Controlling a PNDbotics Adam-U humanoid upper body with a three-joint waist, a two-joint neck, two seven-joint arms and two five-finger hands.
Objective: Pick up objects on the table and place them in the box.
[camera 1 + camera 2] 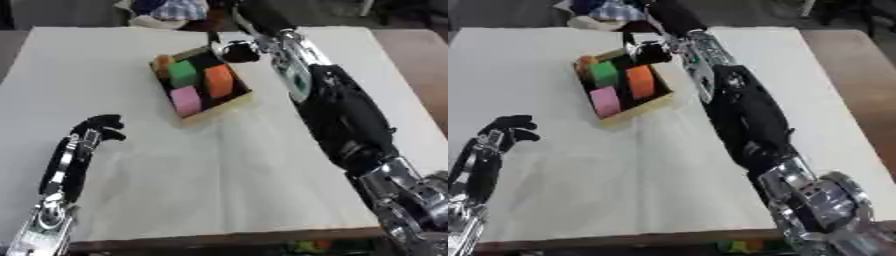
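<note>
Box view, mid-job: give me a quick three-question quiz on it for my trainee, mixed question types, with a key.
1. True or false: the box holds a green block, an orange block and a pink block.
2. Multiple choice: where is the right hand?
A. resting at the table's near edge
B. at the box's far end
C. out of view
3. Fill in: the left hand is above the bare table, holding ____.

Key: 1 true; 2 B; 3 nothing.
</note>
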